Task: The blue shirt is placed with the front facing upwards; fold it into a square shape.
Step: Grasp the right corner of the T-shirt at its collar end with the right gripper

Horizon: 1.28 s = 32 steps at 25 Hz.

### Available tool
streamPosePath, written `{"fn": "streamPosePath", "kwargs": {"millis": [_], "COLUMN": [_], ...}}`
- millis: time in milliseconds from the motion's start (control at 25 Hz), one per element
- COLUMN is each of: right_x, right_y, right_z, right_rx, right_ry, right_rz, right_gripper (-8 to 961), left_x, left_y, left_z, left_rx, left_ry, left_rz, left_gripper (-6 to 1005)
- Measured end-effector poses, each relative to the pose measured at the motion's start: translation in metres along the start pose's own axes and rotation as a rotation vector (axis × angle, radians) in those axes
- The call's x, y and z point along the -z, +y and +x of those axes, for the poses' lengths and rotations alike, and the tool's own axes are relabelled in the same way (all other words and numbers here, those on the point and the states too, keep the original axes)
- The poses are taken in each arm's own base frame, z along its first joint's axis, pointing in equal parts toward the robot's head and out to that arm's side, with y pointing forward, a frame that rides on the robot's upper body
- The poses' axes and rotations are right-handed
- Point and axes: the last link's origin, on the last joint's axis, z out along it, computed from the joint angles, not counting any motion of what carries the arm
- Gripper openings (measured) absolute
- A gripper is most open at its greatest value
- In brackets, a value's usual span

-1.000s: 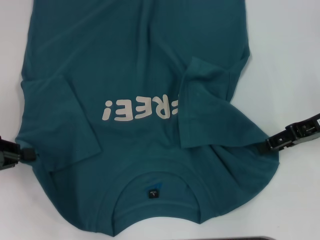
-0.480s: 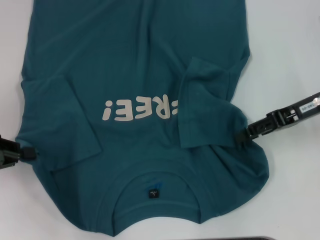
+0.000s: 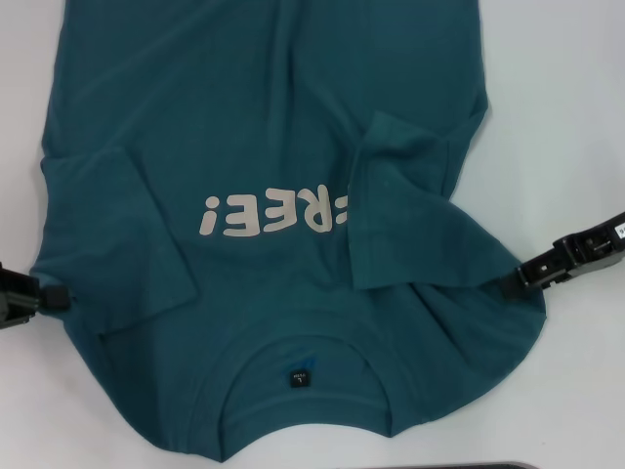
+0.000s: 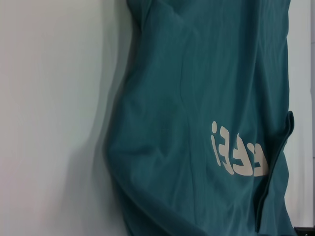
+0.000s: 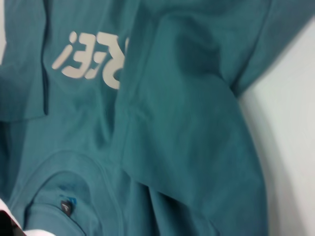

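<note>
The blue shirt lies front up on the white table, its pale letters across the chest and its collar with a black label nearest me. Both sleeves are folded inward over the body, one on the left and one on the right. My left gripper sits pinched at the shirt's left shoulder edge. At the right shoulder edge, my right gripper is partly open at the cloth. The wrist views show only the shirt, not the fingers.
Bare white table lies to the right of the shirt and a strip of it to the left. A dark flat object peeks in at the near edge, just below the collar.
The right gripper, which had moved inward over the shirt half a second ago, has drawn back out to the right, and the shoulder cloth has spread out with it. The left gripper has stayed put.
</note>
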Motion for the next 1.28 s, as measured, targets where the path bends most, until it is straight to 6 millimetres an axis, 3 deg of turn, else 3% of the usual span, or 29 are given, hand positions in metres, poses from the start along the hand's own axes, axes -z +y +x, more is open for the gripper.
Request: {"fn": "streamPosePath", "kwargs": {"millis": [320, 720, 920, 1280], "right_x": [0.000, -0.018, -0.010, -0.004], "right_y": [-0.004, 0.015, 0.020, 0.004], "right_z": [-0.001, -0.009, -0.013, -0.006], "right_rx": [-0.013, 0.033, 0.041, -0.003], "right_ry": [0.010, 0.028, -0.014, -0.009], "right_rz": [0.035, -0.010, -0.065, -0.004], "right_gripper": [569, 550, 540, 523], "left_x": [0.000, 0.001, 0.001, 0.000], "left_y": [0.000, 0.001, 0.002, 0.003], "left_z": [0.000, 0.002, 0.003, 0.004], "left_rx": [0.002, 0.001, 0.000, -0.004], "left_ry": [0.002, 0.006, 0.007, 0.007], "left_rz": [-0.001, -0.001, -0.001, -0.002], "left_gripper": [13, 14, 14, 13]}}
